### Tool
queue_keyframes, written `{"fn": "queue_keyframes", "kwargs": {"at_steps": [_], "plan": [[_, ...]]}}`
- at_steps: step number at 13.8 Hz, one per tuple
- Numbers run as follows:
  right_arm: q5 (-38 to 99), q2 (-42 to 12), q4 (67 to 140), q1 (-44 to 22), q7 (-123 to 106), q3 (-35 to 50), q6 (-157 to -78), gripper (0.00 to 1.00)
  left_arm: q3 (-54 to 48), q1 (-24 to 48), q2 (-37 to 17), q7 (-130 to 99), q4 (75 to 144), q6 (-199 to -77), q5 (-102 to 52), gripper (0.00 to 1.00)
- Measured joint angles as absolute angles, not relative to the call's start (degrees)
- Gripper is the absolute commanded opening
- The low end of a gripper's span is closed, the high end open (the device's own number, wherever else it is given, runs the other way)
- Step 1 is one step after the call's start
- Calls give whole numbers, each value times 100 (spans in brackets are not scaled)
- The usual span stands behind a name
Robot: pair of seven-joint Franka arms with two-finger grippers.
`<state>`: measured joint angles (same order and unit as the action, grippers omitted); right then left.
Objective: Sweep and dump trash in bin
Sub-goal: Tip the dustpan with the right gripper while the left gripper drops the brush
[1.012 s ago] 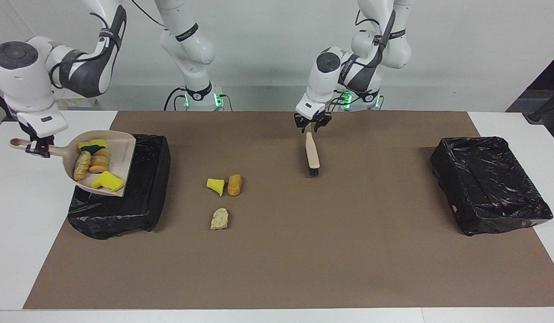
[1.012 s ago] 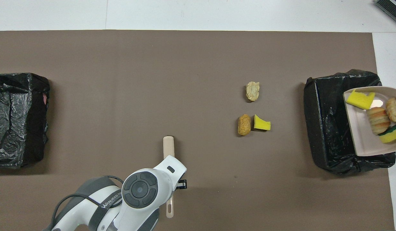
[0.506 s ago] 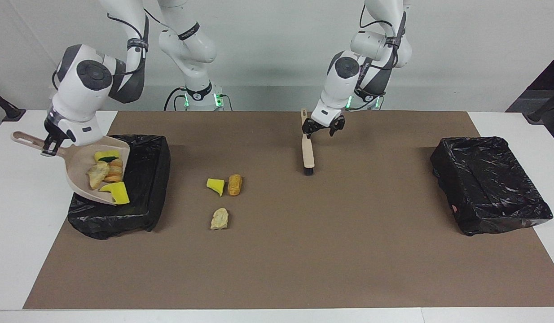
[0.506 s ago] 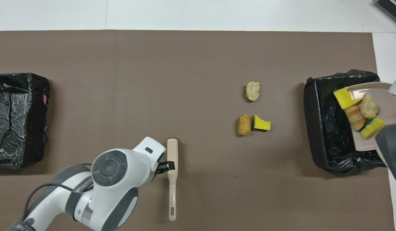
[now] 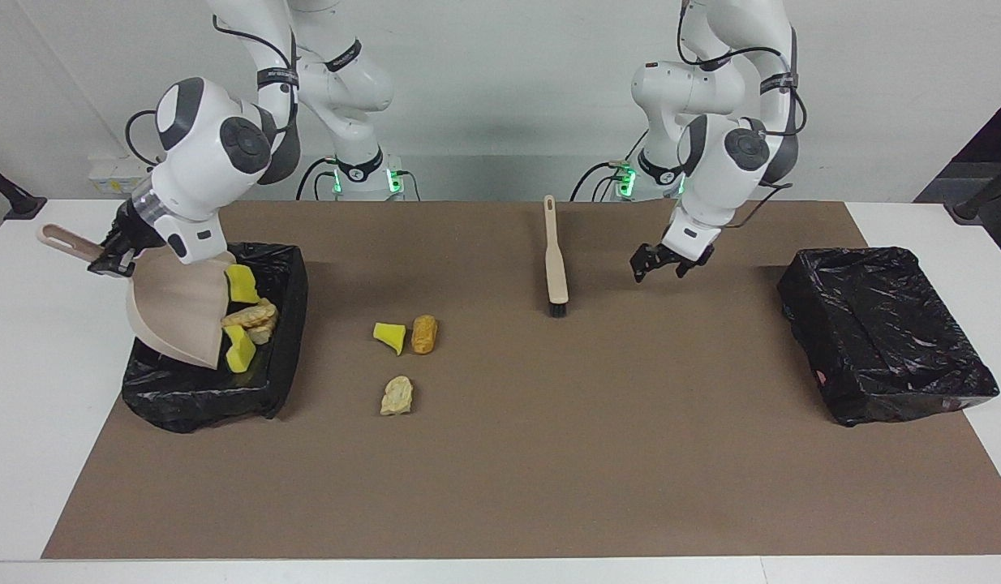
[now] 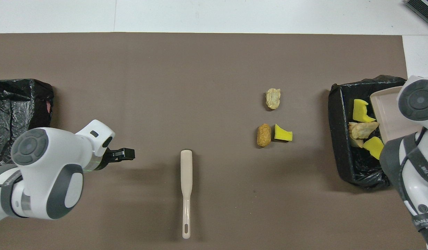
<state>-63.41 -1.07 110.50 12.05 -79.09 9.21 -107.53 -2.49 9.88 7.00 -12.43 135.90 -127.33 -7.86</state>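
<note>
Right gripper (image 5: 111, 261), left of the facing frame: jaws clamped on the handle of the dustpan (image 5: 180, 312), tipped steeply over the bin (image 5: 281, 324). Four trash pieces (image 5: 249, 316) lie in the bin; three more (image 5: 407, 353) remain on the desk mat near frame centre. Left gripper (image 5: 661, 264): jaws wide apart, empty, apart from the brush (image 5: 556, 259).

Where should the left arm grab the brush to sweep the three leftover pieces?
Grip the brush on the flat wide part of its handle, just above the bristles, coming straight down with jaws across its width. It lies flat on the mat, thin hanging-hole end toward the robots, bristle end toward the trash, and nothing crowds it.
</note>
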Motion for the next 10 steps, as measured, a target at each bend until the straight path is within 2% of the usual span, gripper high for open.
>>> {"fn": "queue_keyframes", "kwargs": {"at_steps": [3,6,10], "plan": [[-6757,-54,11009,991,-7903,921,-10374,0,-244,250,687,-277,13198,-12537,-720,100],[-6913,-15,10885,774,-7903,931,-10044,0,-241,-128,649,2,12043,-11412,-488,100],[-6599,14,10522,591,-7503,959,-9817,0,-244,-224,554,4,10692,-10232,-325,100]]}}
